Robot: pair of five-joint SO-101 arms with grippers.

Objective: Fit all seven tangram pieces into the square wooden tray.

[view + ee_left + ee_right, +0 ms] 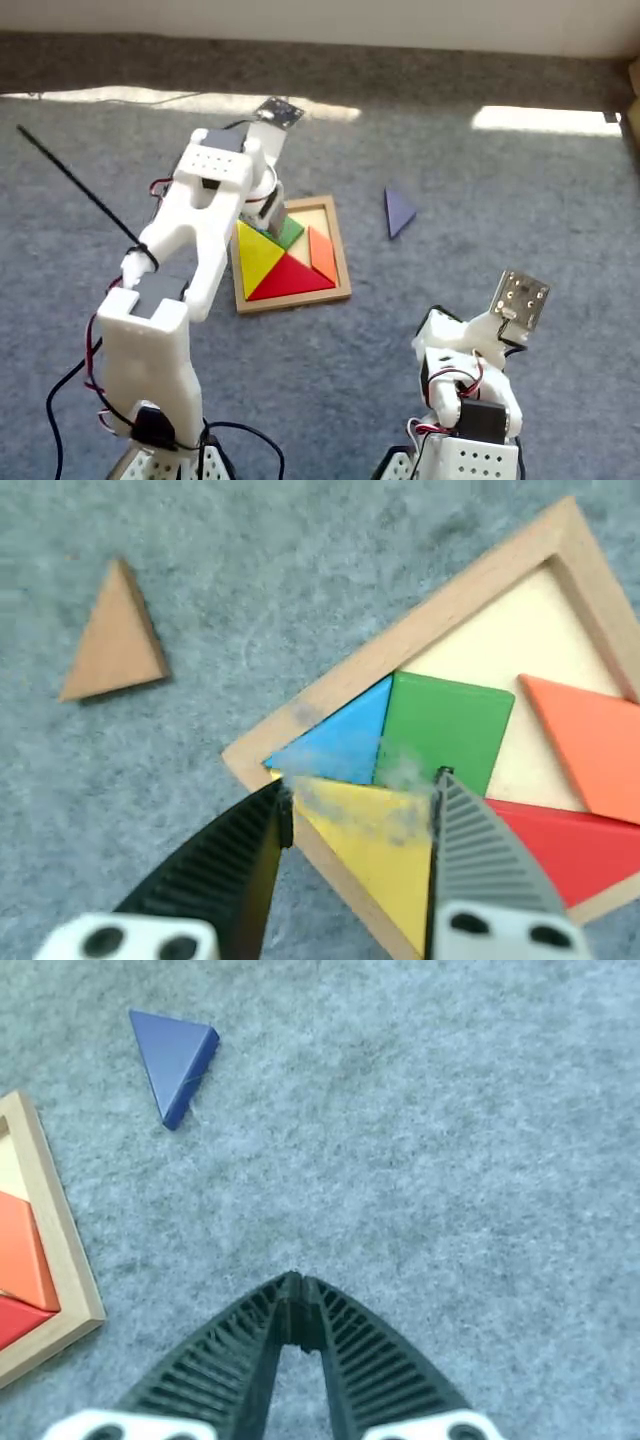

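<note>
Five pieces in tray (pixel 330 685); my left gripper (pixel 360 785) spread apart over yellow triangle (pixel 375 850) at corner. Best press it flush, slow. My right gripper (pixel 300 1285) pinched together near loose navy triangle (pixel 175 1055).

In the high view, your left arm (pixel 200 230) covers the tray's (pixel 343 250) upper-left corner, leaving the rest open from above. Bare carpet (pixel 450 250) surrounds the blue triangle (pixel 398 212) at centre right and runs down to your right hand (pixel 300 1305).

White arms (pixel 200 215), dark ribbed jaws, black cables (pixel 50 410).
</note>
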